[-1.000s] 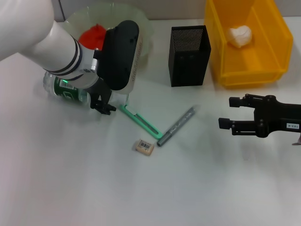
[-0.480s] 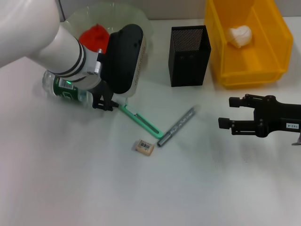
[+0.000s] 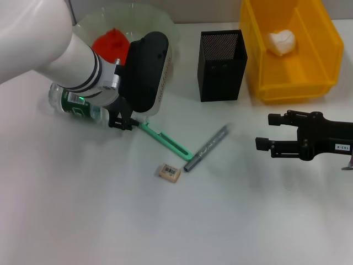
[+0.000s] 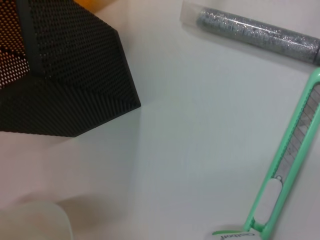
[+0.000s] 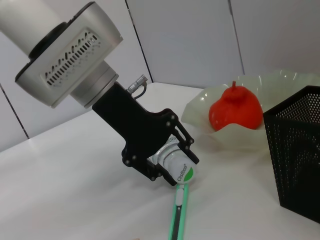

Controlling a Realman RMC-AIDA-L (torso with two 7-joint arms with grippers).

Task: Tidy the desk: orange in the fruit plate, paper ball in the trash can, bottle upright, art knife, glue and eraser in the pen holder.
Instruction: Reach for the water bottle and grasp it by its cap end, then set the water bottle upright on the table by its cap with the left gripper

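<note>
My left gripper (image 3: pixel 120 120) is closing its fingers around the cap end of the bottle (image 3: pixel 74 105), which is lying on its side on the white desk (image 3: pixel 83 210); my wrist housing is hiding most of its green label, and the cap's writing reads "Cestbon". The green art knife (image 3: pixel 165 141) is lying just beside that cap, its printing cut off at the edge of the left wrist view. The glittery glue (image 3: pixel 207 148) and barcoded eraser (image 3: pixel 169 172) are lying nearby. My right gripper (image 3: pixel 263 132) is hovering open, well apart.
</note>
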